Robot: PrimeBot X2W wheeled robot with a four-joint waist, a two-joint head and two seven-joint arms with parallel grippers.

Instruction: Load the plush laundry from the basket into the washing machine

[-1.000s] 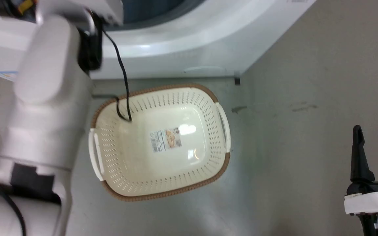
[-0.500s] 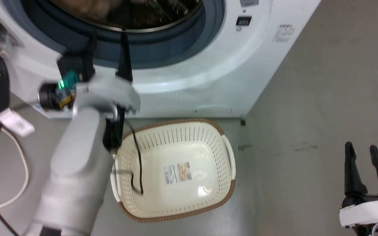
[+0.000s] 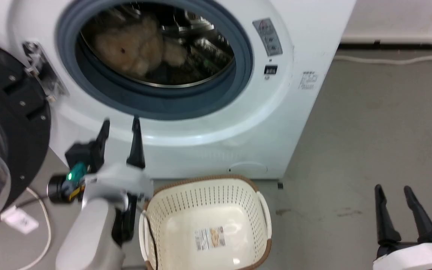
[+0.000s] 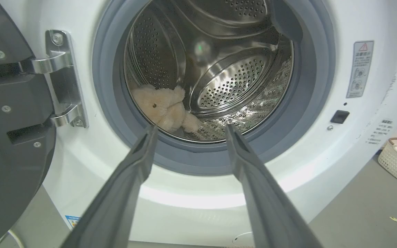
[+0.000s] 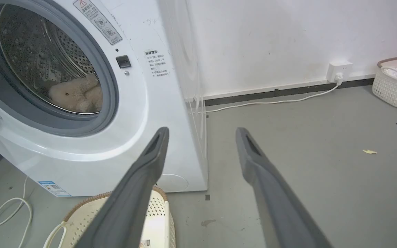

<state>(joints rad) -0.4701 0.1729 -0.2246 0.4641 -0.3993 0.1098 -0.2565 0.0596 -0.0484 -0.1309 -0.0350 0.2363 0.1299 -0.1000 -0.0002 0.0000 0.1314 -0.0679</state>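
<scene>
A: Where's the plush laundry (image 3: pixel 129 48)?
B: In the washing machine (image 3: pixel 238 123), low at the left of the drum (image 4: pixel 233 79), just behind the grey seal (image 4: pixel 105 103); the basket (image 3: pixel 201 179) below holds no laundry.
A: And the pincers?
B: Both spread wide, empty — the left gripper (image 3: pixel 121 120) before the drum mouth; the right gripper (image 3: pixel 392 187) well aside.
A: What's left?
B: Little, I judge; back the left arm straight out, clear of the open door (image 3: pixel 13 112) — and check no limb lies on the seal.
</scene>
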